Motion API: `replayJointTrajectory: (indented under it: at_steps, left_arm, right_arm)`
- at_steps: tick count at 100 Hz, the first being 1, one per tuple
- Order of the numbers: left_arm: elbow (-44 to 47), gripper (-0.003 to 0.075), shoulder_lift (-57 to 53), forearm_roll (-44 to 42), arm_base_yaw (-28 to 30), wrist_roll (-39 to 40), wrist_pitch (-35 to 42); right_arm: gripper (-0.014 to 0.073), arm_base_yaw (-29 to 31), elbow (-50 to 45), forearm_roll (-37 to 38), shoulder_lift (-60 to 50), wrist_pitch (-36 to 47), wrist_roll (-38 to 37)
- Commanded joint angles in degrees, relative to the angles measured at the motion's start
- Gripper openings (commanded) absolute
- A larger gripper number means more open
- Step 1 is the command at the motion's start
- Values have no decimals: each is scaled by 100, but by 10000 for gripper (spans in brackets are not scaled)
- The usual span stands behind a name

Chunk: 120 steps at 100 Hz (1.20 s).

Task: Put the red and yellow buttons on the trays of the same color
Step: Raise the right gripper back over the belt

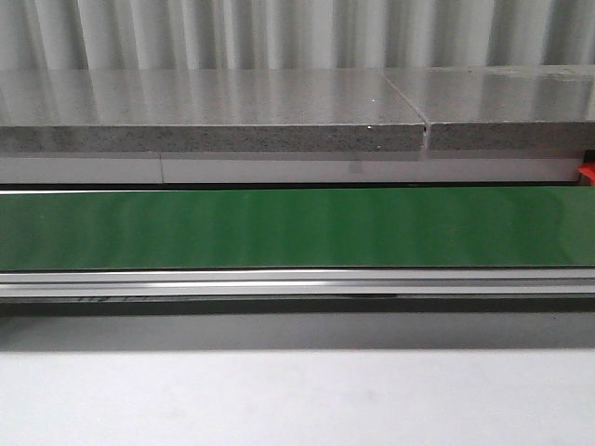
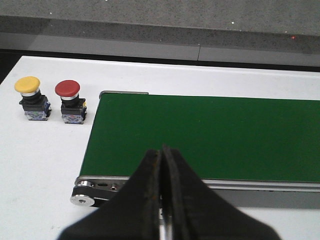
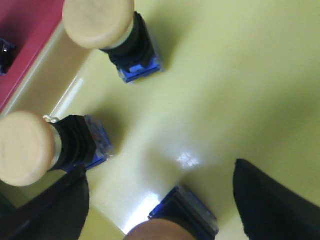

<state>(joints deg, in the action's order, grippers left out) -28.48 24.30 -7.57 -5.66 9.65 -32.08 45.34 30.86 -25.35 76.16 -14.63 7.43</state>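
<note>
In the left wrist view a yellow button [image 2: 31, 97] and a red button [image 2: 71, 100] stand side by side on the white table, just off the end of the green belt [image 2: 210, 135]. My left gripper [image 2: 161, 155] is shut and empty, above the belt's near edge and apart from both buttons. In the right wrist view my right gripper [image 3: 160, 170] is open low over the yellow tray [image 3: 230, 75]. A yellow button [image 3: 175, 222] stands between its fingers, touched by neither. Two more yellow buttons [image 3: 100, 22] [image 3: 30, 147] stand on that tray. The red tray [image 3: 25, 25] adjoins it.
In the front view the green belt [image 1: 297, 228] runs across with a metal rail [image 1: 297, 282] in front and a grey stone slab [image 1: 214, 121] behind. A red object [image 1: 588, 174] peeks in at the right edge. A dark part [image 3: 5, 52] sits on the red tray.
</note>
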Motion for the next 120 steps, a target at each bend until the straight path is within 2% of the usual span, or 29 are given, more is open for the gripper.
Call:
replayJointTrajectory:
  at_steps: [1, 13, 40, 65, 80, 101, 120]
  left_arm:
    - [-151, -21, 36, 1, -38, 6, 458]
    - [-151, -21, 36, 1, -38, 6, 458]
    - [-151, -21, 36, 1, -38, 6, 458]
    - [-151, -21, 36, 1, -38, 6, 458]
    - [-151, -21, 36, 1, -38, 6, 458]
    - [-151, -21, 36, 1, -38, 6, 458]
    - [-151, -21, 36, 1, -38, 6, 458]
  right_arm:
    - [605, -5, 107, -51, -327, 299, 20]
    - [603, -75, 113, -138, -724, 384, 20]
    - [602, -826, 314, -132, -1942, 401, 200]
    - [602, -2259, 500, -132, -2883, 290, 1265]
    - [599, -3072, 500, -132, -3309, 80, 1660]
    - [501, -3799, 483, 2, -3925, -496, 1924]
    - [316, -3884, 477, 87, -4199, -813, 1963]
